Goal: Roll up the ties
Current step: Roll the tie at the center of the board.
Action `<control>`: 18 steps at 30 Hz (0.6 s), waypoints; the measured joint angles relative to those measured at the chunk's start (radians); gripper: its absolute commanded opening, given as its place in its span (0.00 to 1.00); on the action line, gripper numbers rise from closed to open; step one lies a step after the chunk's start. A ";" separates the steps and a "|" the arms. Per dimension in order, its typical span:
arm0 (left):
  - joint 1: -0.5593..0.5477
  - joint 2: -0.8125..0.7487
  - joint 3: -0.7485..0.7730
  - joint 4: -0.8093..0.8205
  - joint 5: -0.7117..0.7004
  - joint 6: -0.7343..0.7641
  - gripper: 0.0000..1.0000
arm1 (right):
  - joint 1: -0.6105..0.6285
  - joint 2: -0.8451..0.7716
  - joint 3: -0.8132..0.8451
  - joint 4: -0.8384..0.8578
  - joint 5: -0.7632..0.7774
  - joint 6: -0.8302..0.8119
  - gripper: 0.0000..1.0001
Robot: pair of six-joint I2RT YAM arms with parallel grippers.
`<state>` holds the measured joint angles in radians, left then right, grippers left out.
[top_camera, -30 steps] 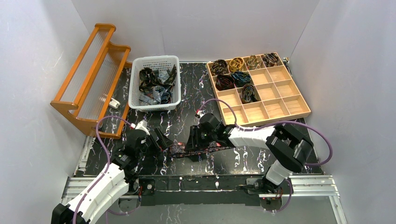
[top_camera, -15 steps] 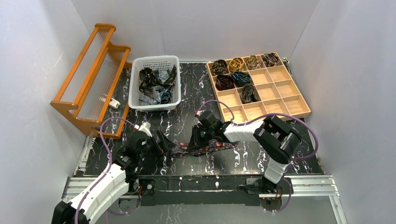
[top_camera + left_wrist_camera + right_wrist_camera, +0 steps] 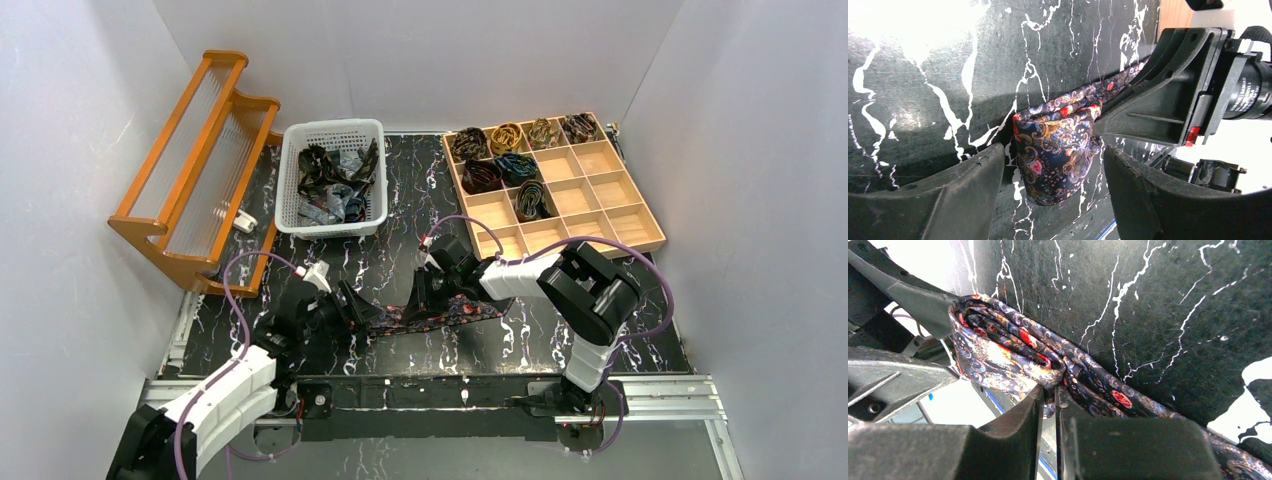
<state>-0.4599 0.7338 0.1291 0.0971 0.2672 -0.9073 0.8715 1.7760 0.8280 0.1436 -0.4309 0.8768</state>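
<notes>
A dark blue paisley tie (image 3: 455,312) with red and gold marks lies across the near middle of the black marble table (image 3: 400,200). Its left end is folded into a small coil (image 3: 998,355). My right gripper (image 3: 1049,396) is shut on the edge of that coil, with the tie's tail running off beside it. In the left wrist view the coil (image 3: 1058,150) stands between the spread fingers of my open left gripper (image 3: 1052,162), with a gap on each side. In the top view the left gripper (image 3: 362,312) and right gripper (image 3: 425,298) face each other over the coil.
A white basket (image 3: 292,215) of loose ties stands at the back middle. A wooden compartment tray (image 3: 600,195) at the back right holds several rolled ties in its far cells. An orange wooden rack (image 3: 195,170) leans at the back left.
My right gripper has shut on the tie's folded end and moved slightly down. My left gripper has moved right around the coil, its jaws narrowing.
</notes>
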 measured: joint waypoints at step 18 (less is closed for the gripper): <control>0.003 0.084 -0.057 0.165 0.039 -0.049 0.47 | -0.006 0.013 -0.006 0.023 -0.026 0.012 0.18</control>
<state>-0.4572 0.8177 0.0719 0.2623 0.3061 -0.9565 0.8650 1.7889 0.8215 0.1669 -0.4568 0.8886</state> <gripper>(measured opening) 0.517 0.189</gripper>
